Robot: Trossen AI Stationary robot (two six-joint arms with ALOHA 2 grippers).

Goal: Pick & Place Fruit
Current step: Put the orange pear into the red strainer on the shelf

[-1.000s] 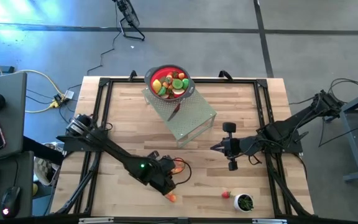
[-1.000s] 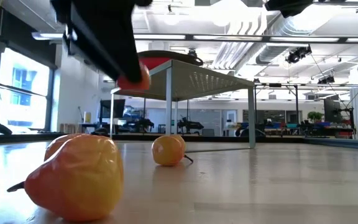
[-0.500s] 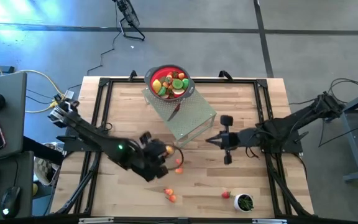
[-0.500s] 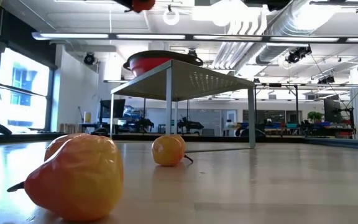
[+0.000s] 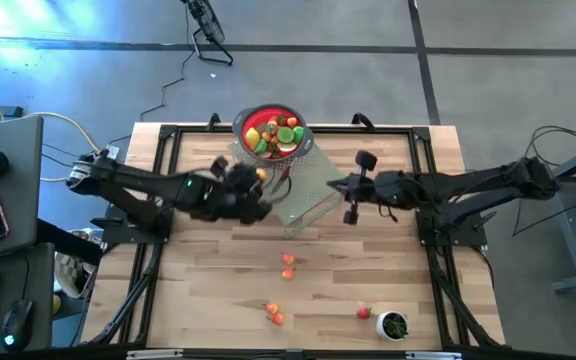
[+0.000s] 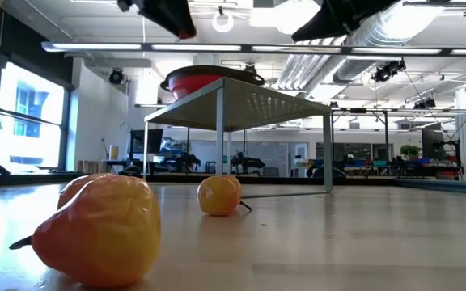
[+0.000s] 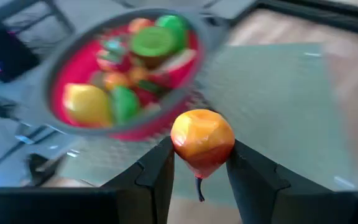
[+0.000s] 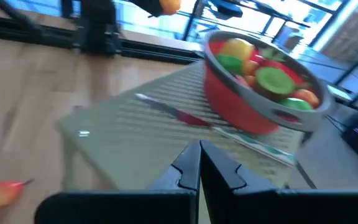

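A red bowl [image 5: 273, 133] heaped with toy fruit stands on a grey perforated stand [image 5: 313, 190] at the table's far middle. My left gripper [image 5: 256, 188] hovers by the bowl's near left side, shut on an orange-yellow fruit [image 7: 202, 140]. My right gripper [image 5: 345, 190] hangs shut over the stand's right edge, touching nothing. More fruit lies on the table: two pairs of orange-red pieces and a red one [image 5: 364, 313]. My left gripper pinches the orange-yellow fruit by its two opposite sides [image 7: 180, 149] between its two fingers. The fingers slant down toward the bowl from the table's left. The fruit is lifted clear, its dark stem [image 7: 199, 190] pointing down, above the stand and just short of the bowl's rim [image 7: 166, 127].
A silver knife with a red handle [image 8: 173, 112] lies on the stand beside the bowl. A small white cup with green contents [image 5: 393, 325] sits near the front right. A black frame [image 5: 168, 135] borders the table.
My left gripper has risen from the table's near middle and swung toward the far edge, up to the bowl, carrying the fruit clear of the table and tipping more level. My right gripper, still shut, has swung toward the far edge to the stand's right side.
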